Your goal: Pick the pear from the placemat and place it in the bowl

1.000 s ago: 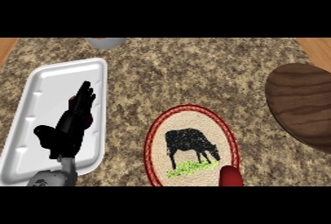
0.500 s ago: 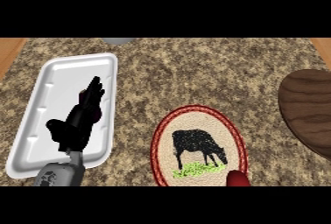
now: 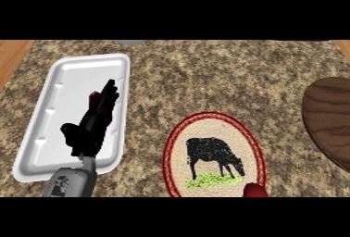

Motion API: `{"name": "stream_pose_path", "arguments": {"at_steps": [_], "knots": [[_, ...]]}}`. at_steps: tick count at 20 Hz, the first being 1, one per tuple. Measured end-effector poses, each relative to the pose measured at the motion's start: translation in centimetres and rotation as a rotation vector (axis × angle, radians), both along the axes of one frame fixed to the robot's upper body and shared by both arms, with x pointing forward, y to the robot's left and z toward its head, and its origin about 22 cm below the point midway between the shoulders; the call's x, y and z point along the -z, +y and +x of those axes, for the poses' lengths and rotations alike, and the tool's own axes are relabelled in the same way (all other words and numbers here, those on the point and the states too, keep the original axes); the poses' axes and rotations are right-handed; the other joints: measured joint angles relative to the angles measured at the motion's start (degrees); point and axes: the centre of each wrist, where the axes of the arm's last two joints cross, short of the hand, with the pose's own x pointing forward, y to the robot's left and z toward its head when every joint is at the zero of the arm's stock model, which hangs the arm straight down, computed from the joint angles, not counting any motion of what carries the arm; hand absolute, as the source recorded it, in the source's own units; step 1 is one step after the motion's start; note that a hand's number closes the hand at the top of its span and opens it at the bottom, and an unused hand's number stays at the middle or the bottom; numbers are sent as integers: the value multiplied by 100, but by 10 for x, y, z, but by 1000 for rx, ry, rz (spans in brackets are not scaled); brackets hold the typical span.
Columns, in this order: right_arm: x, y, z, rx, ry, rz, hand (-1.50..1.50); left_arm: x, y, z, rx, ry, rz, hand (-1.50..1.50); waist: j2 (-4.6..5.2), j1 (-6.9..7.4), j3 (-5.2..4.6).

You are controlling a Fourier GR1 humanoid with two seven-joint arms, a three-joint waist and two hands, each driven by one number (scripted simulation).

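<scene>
Right at the bottom edge, a bit right of centre, there's a small red lump (image 3: 255, 190) sitting on the near rim of the placemat (image 3: 176, 150). That's probably the pear, though most of it is cut off, so I can't swear to it. The mat is the oval one with the red border and the black cow in the middle.

My left hand (image 3: 91, 125) is over at the left, hanging above the white tray (image 3: 60, 88), fingers straight and pointing up the frame, holding nothing. I'd guess it's parked there to keep out of the way.

My right hand isn't showing at all.

Far right edge, the dark wooden bowl (image 3: 331, 118) is only half in frame, well apart from the mat.
</scene>
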Motion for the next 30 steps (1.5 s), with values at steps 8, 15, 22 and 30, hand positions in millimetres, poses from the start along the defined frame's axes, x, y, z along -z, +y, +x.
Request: {"name": "stream_pose_path", "arguments": {"at_steps": [8,15,22,30], "knots": [[57,-14,54,60,18,-57,150,-1,6,1,2,-4,11,0,3,25,2],[97,-27,83,41,228,-70,-150,-5,-6,2,14,-5,7,0,20,74,8],[122,-33,92,0,292,19,-150,-7,6,-3,7,-2,6,0,13,38,14],[95,-48,100,38,207,253,-150,-6,6,-3,-11,6,4,0,-9,-53,9]]}}
